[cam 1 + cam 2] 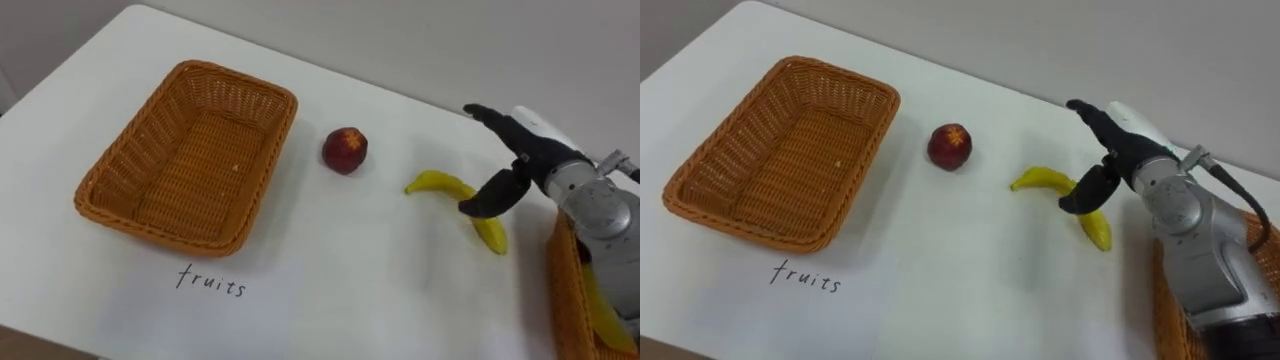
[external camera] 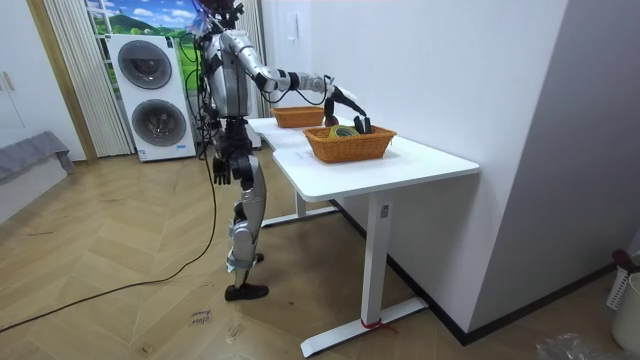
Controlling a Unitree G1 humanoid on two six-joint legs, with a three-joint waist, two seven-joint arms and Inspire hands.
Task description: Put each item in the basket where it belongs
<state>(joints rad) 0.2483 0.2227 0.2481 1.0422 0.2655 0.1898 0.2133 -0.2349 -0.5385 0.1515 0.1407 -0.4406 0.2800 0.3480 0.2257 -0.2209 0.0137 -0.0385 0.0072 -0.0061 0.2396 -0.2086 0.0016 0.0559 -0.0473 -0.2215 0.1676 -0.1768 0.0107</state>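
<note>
An empty wicker basket (image 1: 120, 195) with "fruits" written on the table before it stands at the left. A red fruit (image 1: 345, 150) lies just right of it on the white table (image 1: 330, 280). Further right lies a yellow banana (image 1: 437, 182). My right hand (image 1: 535, 150) hovers over the banana's right half, open, its fingers stretched towards the far edge and its thumb hanging down at the banana. A second wicker basket (image 1: 562, 290) at the right edge holds something yellow (image 1: 603, 315). My left hand (image 2: 220, 172) hangs at my side.
I stand at the table's long side, right arm stretched over it. The two baskets (image 2: 350, 143) sit near the wall side. Two stacked washing machines (image 2: 150, 95) stand behind me. Wooden floor lies open around the table.
</note>
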